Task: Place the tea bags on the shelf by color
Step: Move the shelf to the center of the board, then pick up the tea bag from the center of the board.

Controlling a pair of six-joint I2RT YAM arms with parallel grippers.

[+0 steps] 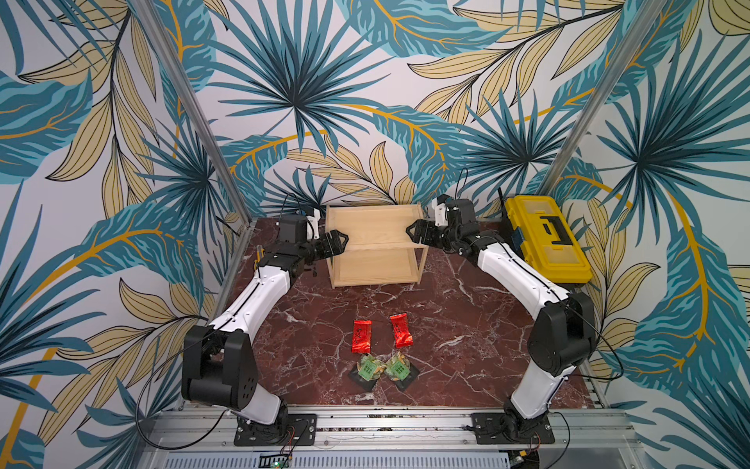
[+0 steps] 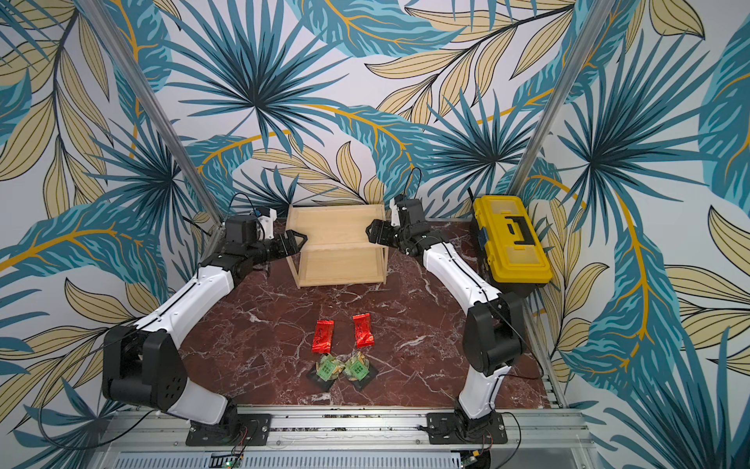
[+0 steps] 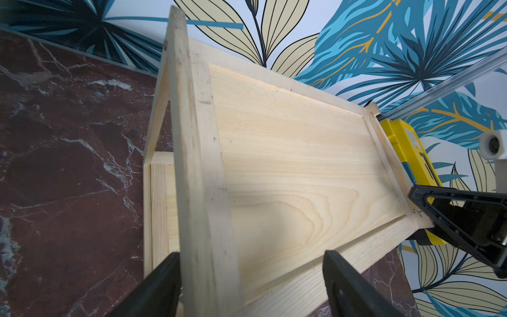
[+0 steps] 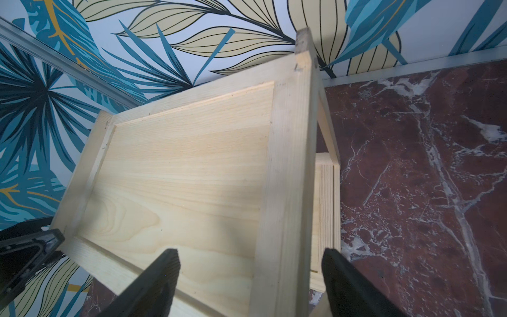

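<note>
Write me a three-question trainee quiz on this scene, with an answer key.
1. How many tea bags lie on the table?
2. The left gripper and the right gripper each straddle what with open jaws? A. a side rim of the top tier of the shelf; B. a red tea bag; C. a green tea bag.
3. True or false: one green tea bag already lies on the shelf.
Key: 1. four; 2. A; 3. false.
</note>
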